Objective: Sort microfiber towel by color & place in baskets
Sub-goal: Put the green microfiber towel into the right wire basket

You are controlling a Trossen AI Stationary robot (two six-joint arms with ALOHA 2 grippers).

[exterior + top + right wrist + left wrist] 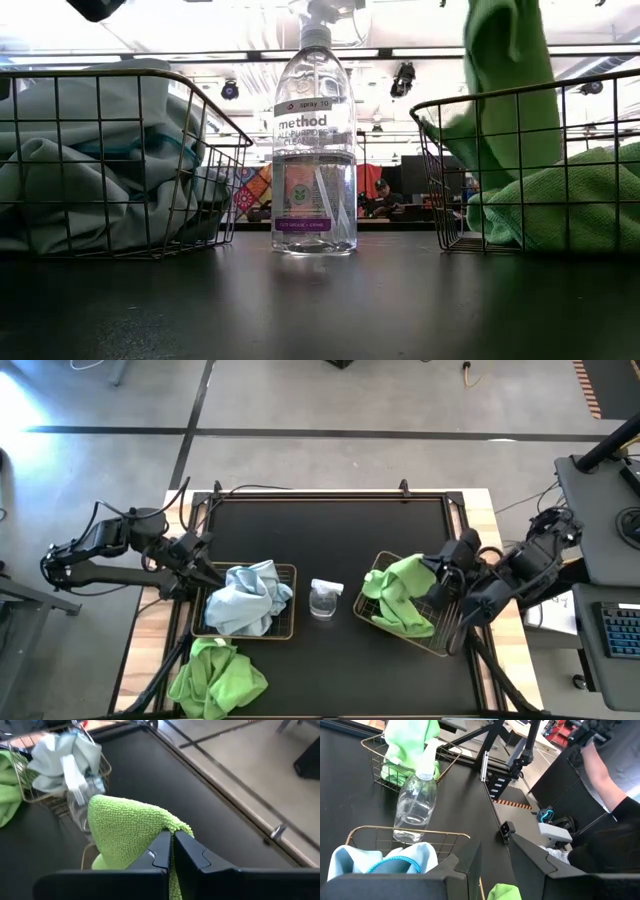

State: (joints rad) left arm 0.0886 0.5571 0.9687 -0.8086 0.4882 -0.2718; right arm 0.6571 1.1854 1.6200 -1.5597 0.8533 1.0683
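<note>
While right pincer pinches green towel over right basket, we're mid-drop; next: release. Left pincer narrow, empty, beside blue basket.

A spray bottle is stood between two baskets holding towels; another towel is left at the table's near-left corner.
</note>
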